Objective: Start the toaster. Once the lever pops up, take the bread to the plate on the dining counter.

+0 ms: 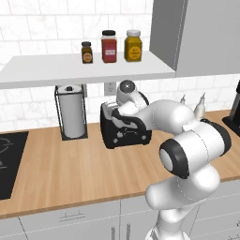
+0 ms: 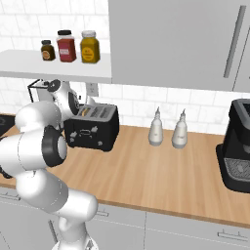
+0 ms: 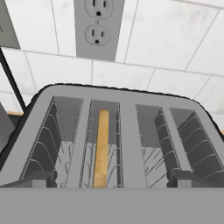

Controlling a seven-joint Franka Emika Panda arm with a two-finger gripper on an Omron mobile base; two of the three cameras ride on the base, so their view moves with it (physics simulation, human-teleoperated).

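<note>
Hand view — hand [image 3: 112, 178] spread wide, just above toaster [image 3: 127, 105], bread [image 3: 102, 148] in slot.

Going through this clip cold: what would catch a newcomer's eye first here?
The big white arm bent over the wood counter, its open gripper poised right above the black toaster by the tiled wall. In the hand view, a tan slice of bread stands on edge in the second slot from the left. Three spice jars line the shelf above.
</note>
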